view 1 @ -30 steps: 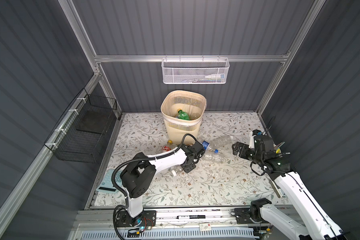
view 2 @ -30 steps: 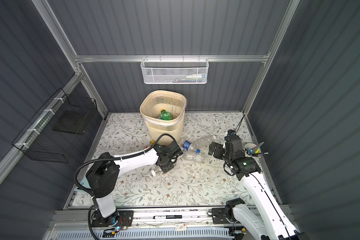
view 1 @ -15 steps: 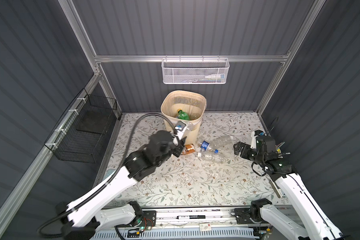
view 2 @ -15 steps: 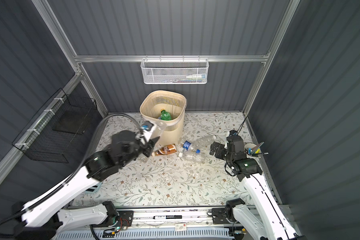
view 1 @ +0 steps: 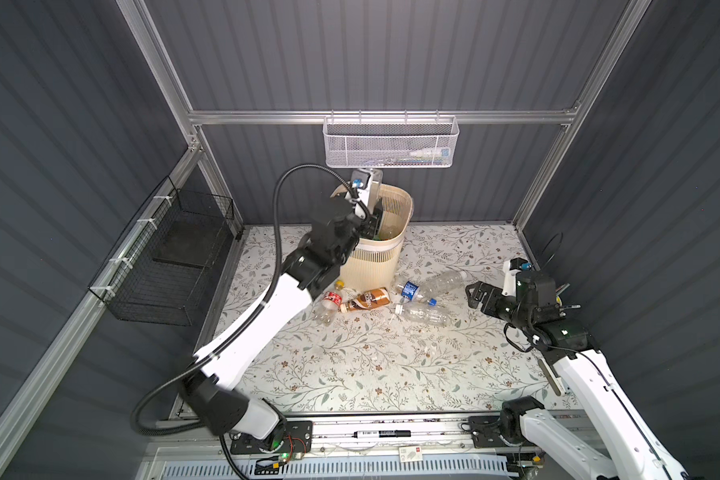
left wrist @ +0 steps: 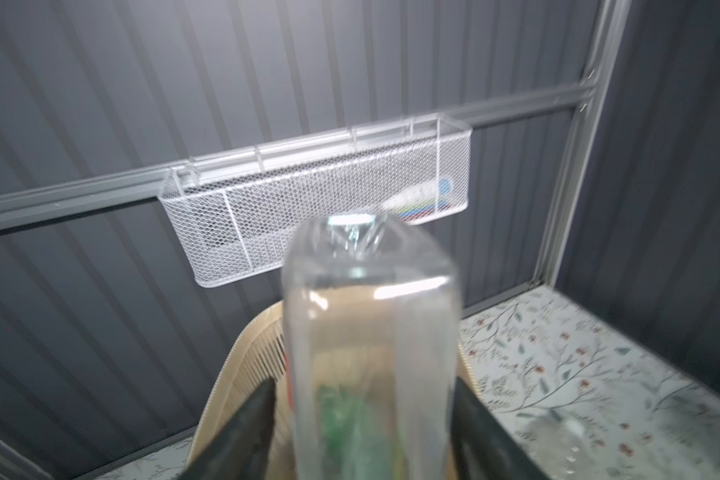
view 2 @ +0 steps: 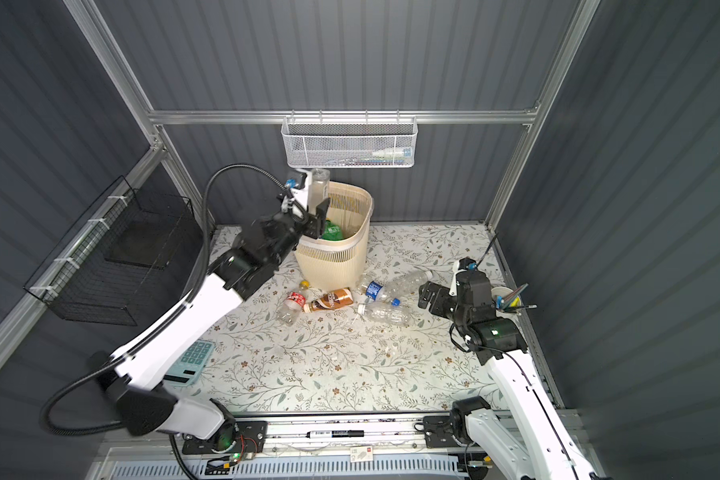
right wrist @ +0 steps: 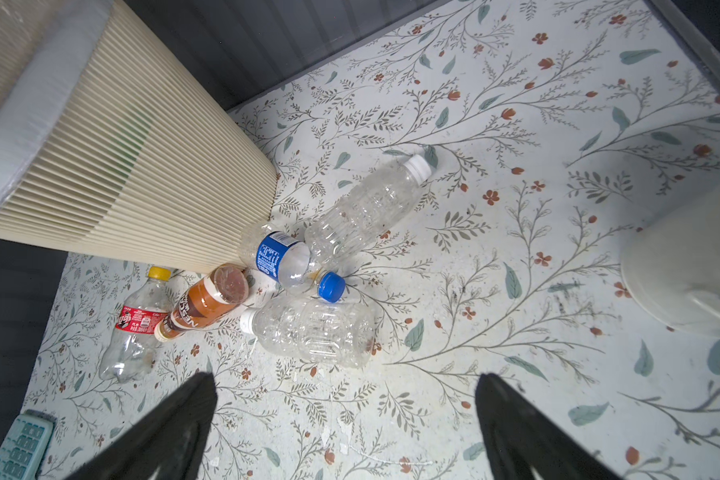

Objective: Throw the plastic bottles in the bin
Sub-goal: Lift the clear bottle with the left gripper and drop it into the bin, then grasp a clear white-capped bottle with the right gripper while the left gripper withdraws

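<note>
Poised a clear bottle (left wrist: 370, 332) between the left tool (view 2: 320, 214) fingers above the bin (view 2: 333, 266); clamped or loosed, could not tell. Counted a green bottle (view 2: 332, 232) already binned. Left five bottles (right wrist: 308, 332) lying on the tabletop (view 1: 370, 365) near the right tool (view 1: 474, 296), spread wide and empty.

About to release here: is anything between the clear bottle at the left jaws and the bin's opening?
Nothing visible. The clear bottle sits between the jaws of the left gripper, above the bin, whose mouth is open; under it lie only bottles already inside.

Grey ribbed walls (view 1: 391, 54) — pale floral-patterned floor (view 1: 350, 374).
</note>
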